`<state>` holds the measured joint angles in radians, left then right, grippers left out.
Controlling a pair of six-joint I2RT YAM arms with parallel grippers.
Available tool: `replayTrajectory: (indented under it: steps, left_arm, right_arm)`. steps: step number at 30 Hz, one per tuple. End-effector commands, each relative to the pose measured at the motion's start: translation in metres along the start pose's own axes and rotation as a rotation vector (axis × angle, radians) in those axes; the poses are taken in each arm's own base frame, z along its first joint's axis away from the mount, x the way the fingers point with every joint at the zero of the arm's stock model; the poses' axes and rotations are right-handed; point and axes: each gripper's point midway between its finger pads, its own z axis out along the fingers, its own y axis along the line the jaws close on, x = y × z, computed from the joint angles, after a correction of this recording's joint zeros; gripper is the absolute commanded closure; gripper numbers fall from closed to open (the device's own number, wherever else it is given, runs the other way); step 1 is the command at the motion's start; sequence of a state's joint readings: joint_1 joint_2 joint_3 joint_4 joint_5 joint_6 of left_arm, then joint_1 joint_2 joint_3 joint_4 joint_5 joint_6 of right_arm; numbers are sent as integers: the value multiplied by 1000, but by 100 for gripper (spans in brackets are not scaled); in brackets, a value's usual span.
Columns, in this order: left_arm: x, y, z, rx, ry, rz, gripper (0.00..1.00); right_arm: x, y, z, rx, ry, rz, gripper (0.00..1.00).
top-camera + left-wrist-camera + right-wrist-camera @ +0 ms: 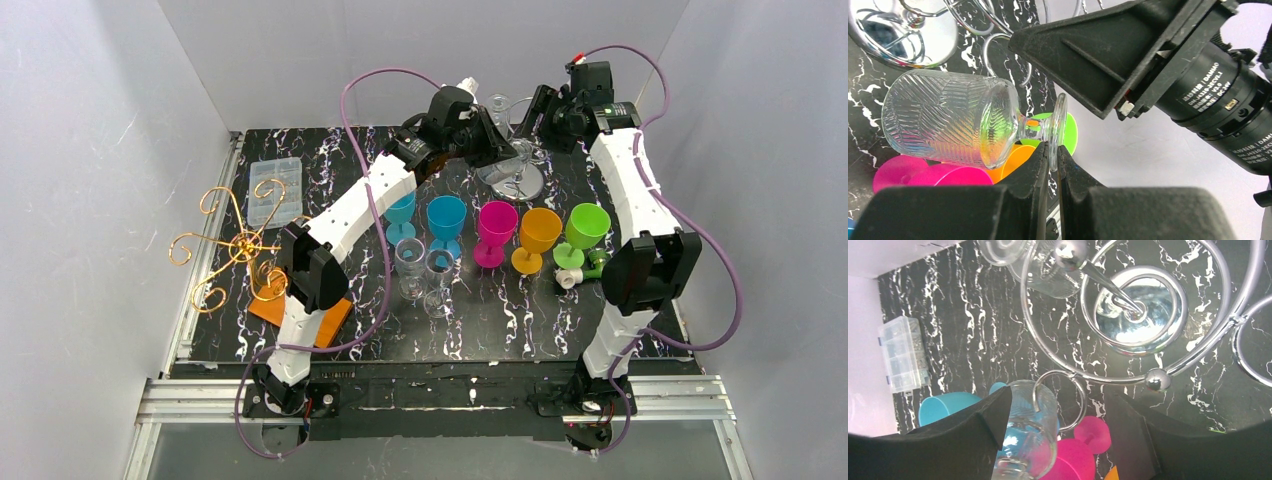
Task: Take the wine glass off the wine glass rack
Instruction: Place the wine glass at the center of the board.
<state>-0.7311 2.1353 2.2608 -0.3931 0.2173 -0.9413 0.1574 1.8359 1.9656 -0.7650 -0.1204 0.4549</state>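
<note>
Black marbled tabletop: ribbed clear wine glass is pinched by its foot in the closed left gripper, bowl sideways, near the chrome wire rack. Right gripper is spread wide, nothing gripped.

Ribbed clear wine glass, polished chrome rack

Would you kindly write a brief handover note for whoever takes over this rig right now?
Left gripper: jaws shut on the rim of the clear wine glass foot.
Right gripper: jaws open, holding nothing, close beside the glass at the wine glass rack.
Done: the glass is gripped. The views do not settle whether it is clear of the rack's hook.
Left: draw the glass away from the rack, then probably set it on the table.
</note>
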Motion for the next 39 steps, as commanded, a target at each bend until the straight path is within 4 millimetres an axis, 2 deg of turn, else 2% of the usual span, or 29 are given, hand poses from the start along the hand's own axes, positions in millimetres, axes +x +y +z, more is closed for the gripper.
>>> replayTrajectory:
  steps: [1, 18, 26, 39]
  left_arm:
    - [-28, -67, -40, 206, -63, 47, 100]
    - [-10, -83, -22, 345, 75, -14, 100]
    - [-2, -89, -21, 385, 115, -16, 100]
    - [8, -96, -31, 384, 113, -9, 100]
  right_arm:
    - [-35, 27, -40, -84, -145, -2, 23]
    - [-45, 29, -81, -74, -242, 1, 23]
    - [-48, 33, -98, -85, -274, -7, 22]
    - [-41, 31, -107, -79, -276, -17, 22]
